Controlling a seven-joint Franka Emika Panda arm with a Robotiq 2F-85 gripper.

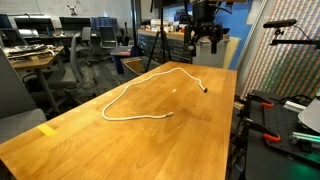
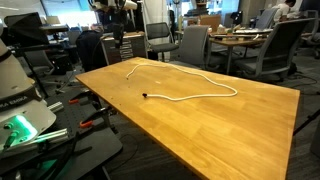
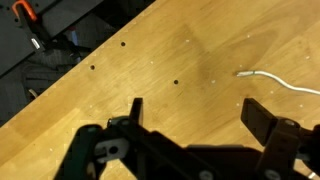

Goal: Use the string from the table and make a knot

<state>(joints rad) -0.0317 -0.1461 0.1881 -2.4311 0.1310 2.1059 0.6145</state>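
Office chairs (image 2: 190, 45) sit behind the light-brown wooden bench (image 1: 100, 150). My gripper (image 3: 193, 108) hangs released above it; the thin white string (image 3: 272, 77) lies below, just beyond it. I reckon so flat a cord could slip my pinch.

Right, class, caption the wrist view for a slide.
Open fingers hover over the table, one end of the string lying nearby.

Findings, surroundings only. In an exterior view I note a grey office chair (image 1: 85, 50), a dark tripod (image 1: 158, 45) and a dotted wall panel (image 1: 285, 60). In an exterior view I record two swivel chairs (image 2: 190, 45) beside a cluttered desk (image 2: 235, 42). The wrist view shows an orange-red clamp (image 3: 25, 12), blurred.
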